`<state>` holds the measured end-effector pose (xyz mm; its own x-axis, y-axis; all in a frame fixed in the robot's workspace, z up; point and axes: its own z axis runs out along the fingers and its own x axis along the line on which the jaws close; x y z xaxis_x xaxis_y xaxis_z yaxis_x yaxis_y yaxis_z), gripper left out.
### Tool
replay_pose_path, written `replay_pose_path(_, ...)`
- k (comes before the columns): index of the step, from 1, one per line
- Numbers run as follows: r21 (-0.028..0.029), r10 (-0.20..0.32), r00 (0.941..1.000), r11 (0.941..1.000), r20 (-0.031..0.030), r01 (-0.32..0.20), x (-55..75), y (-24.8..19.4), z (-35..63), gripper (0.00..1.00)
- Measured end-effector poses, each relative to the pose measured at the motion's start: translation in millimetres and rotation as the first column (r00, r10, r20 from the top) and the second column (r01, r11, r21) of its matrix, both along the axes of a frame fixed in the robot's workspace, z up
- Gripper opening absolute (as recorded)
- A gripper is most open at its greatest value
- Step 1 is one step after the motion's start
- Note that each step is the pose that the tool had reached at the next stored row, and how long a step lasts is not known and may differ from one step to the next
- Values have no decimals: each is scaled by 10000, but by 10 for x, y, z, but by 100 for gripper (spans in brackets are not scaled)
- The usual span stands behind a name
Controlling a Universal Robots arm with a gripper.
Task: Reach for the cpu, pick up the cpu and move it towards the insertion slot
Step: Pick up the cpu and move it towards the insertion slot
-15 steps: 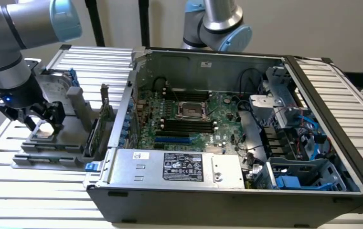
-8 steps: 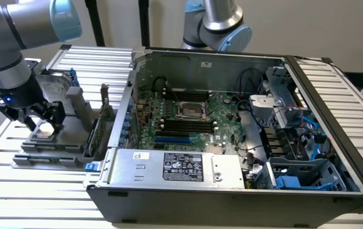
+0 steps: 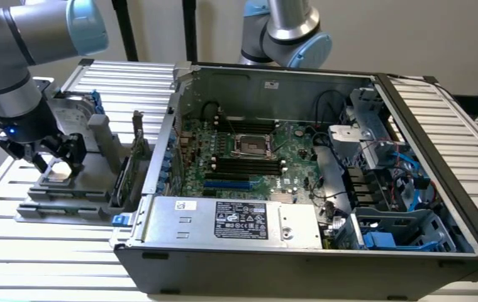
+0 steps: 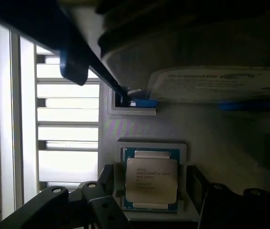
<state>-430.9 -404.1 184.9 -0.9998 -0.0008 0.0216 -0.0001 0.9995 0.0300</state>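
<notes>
Grey tray [image 3: 63, 200] seats the cpu [image 4: 151, 179] in its recess, open hand [image 3: 57, 160] straddling both side edges

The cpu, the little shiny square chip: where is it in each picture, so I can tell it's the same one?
Exterior view: the cpu sits on the grey holder at the exterior view's left, outside the computer case, under the open gripper.
Wrist view: the cpu lies in a square recess of the holder, between the gripper's dark fingers.
Shared landmark: the grey holder.
</notes>
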Motion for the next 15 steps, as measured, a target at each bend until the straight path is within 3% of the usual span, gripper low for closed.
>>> replay_pose_path(7, -5, 10, 10000, 10000, 1, -10, 0, 1, -3, 71)
replay_pose_path(10, -5, 10, 10000, 10000, 1, -10, 0, 1, -3, 69)
replay_pose_path(11, -5, 9, 10000, 10000, 1, -9, 0, 1, -3, 62)
replay_pose_path(15, -9, 9, 10000, 10000, 1, -9, 0, 1, -3, 62)
